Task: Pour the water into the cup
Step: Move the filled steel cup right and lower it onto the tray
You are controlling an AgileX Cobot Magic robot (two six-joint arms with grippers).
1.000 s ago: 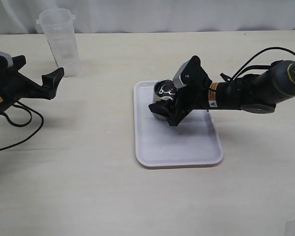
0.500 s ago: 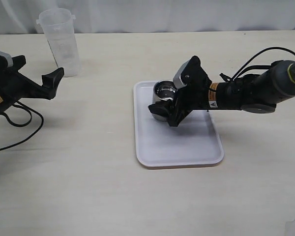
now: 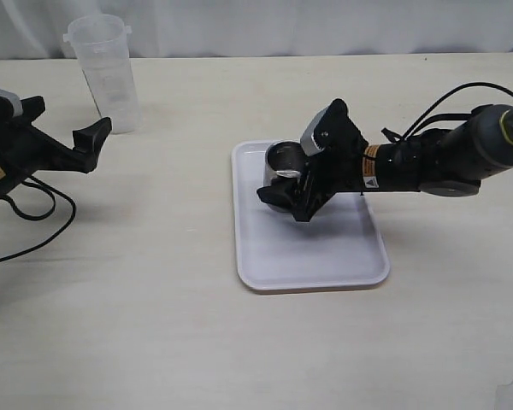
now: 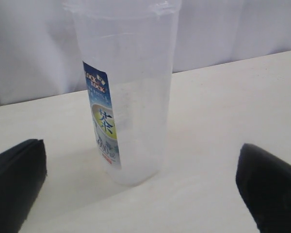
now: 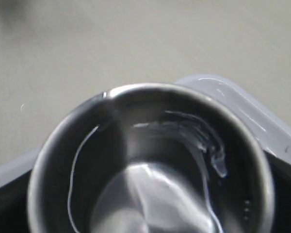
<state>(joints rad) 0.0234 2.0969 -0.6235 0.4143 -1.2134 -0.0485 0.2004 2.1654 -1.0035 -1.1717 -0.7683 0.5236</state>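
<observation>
Steel catches the eye first: in the exterior view the cup [image 3: 283,162] is at the far left corner of the white tray [image 3: 312,278], pinched between the jaws of the right gripper [image 3: 288,177]. The translucent beaker [image 3: 105,73] stands upright, well apart from it, and the left gripper [image 3: 68,128] is near the beaker, spread and holding nothing. We judge the pour done: grasping, carrying and tipping the beaker are all over. In the left wrist view the beaker stands between the wide-apart fingers [image 4: 14,179], touched by neither. Any water in it is too faint for us to tell. In the right wrist view the cup's inside gleams, and we cannot tell reflections from liquid.
</observation>
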